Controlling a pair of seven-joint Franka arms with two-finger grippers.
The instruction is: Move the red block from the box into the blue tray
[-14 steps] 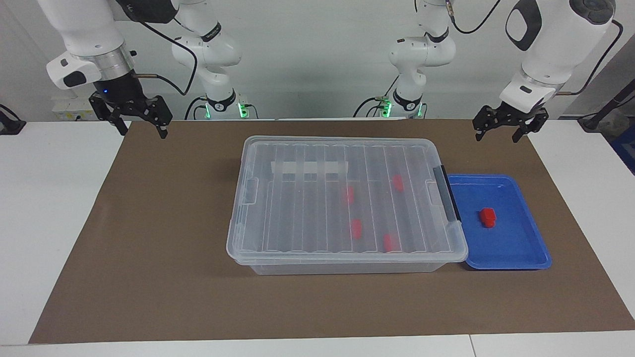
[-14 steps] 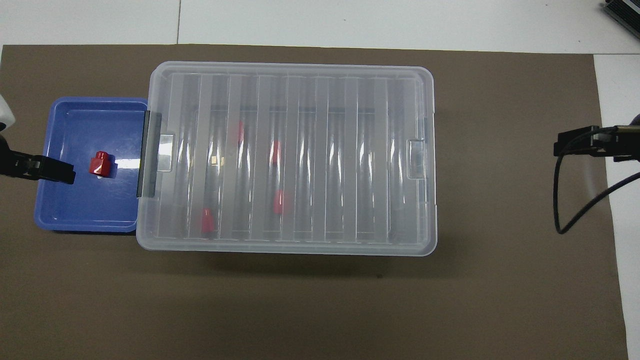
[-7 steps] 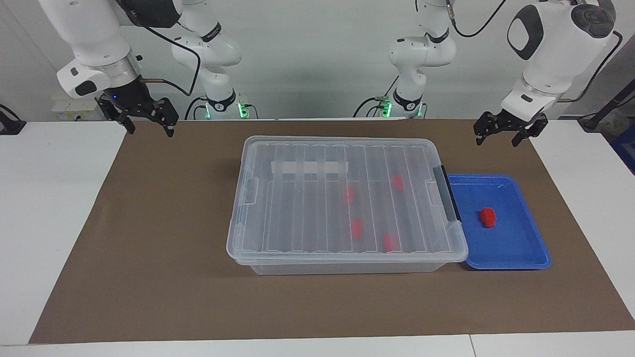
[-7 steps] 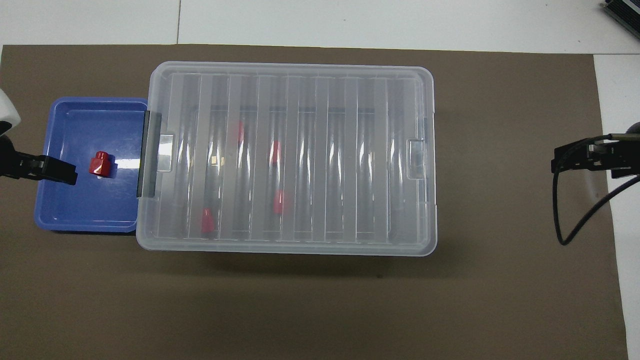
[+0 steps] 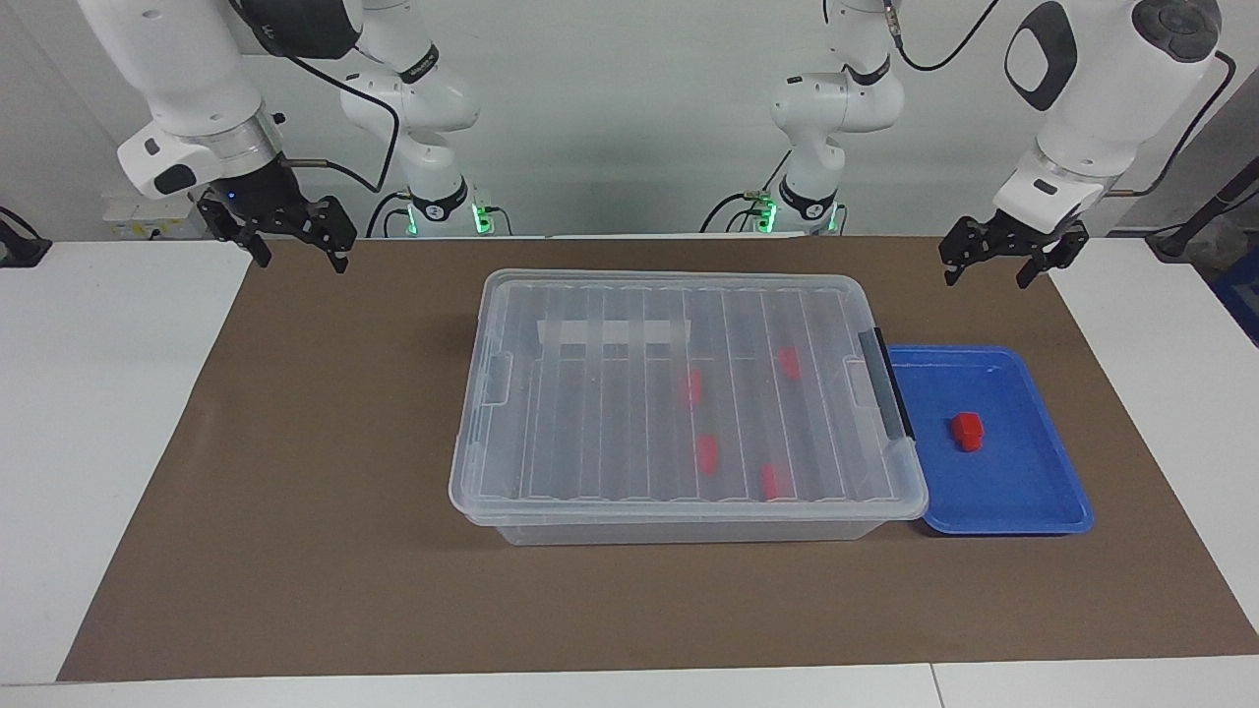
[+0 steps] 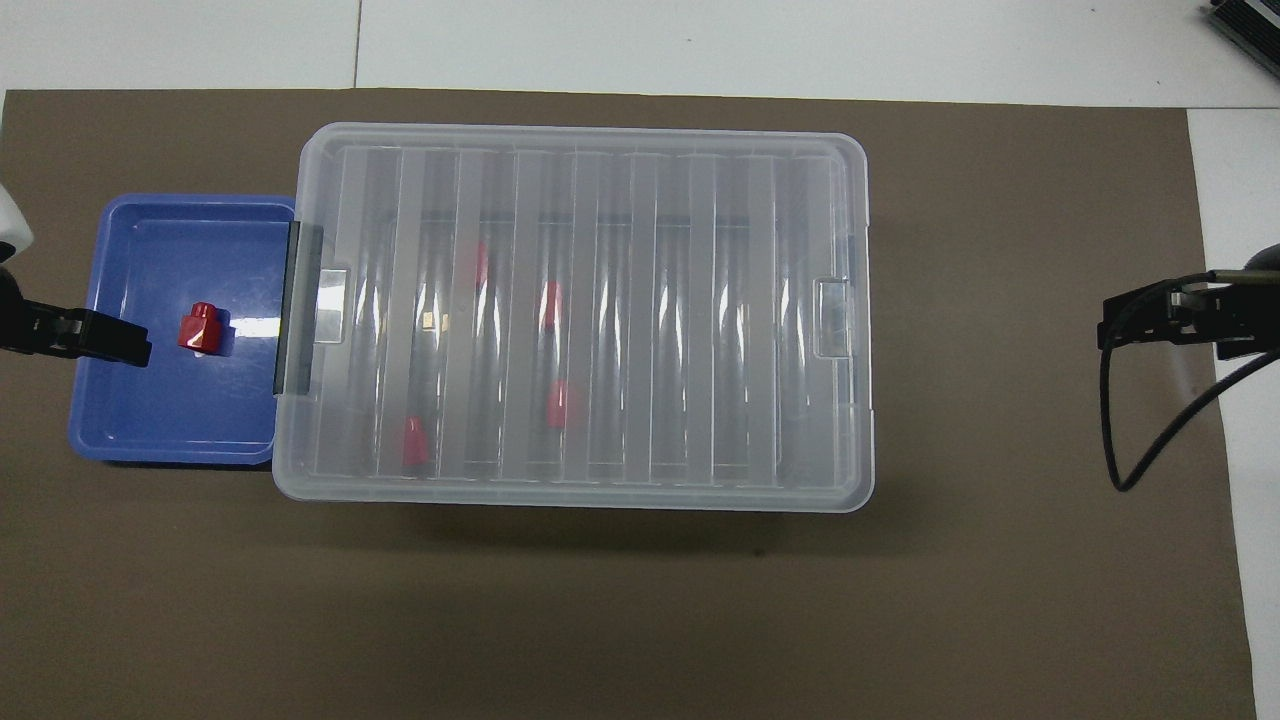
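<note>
both grippers are up in the air, neither touching anything. left gripper (image 5: 1001, 265) hangs over the brown mat (image 5: 325, 472) at the left arm's end of the table, above the stretch of mat between the robots and the blue tray (image 5: 1023, 497), with its two fingers spread apart and nothing between them. right gripper (image 5: 292, 241) hangs over the corner of the mat at the right arm's end of the table, well apart from the box (image 5: 590, 423), fingers likewise spread and empty. in the overhead view only a dark fingertip of the left gripper (image 6: 100, 340) shows, drawn over the tray's outer edge, and the right gripper (image 6: 1165, 320) shows with its black cable looping over the mat edge. one red block (image 5: 966, 431) lies on the floor of the blue tray, roughly mid-tray, free of the rim and of both grippers. the tray sits on the mat just beside the box, at the end with the black clip handle (image 5: 885, 393), and its edge appears tucked against the box. the box stands in the middle of the mat with its ribbed clear lid (image 5: 610, 462) on and a whitish strip (image 5: 615, 332) across it. four other red blocks (image 5: 705, 452) show blurred through the lid, all in the half of the box toward the tray. white table (image 5: 108, 413) surrounds the mat.
</note>
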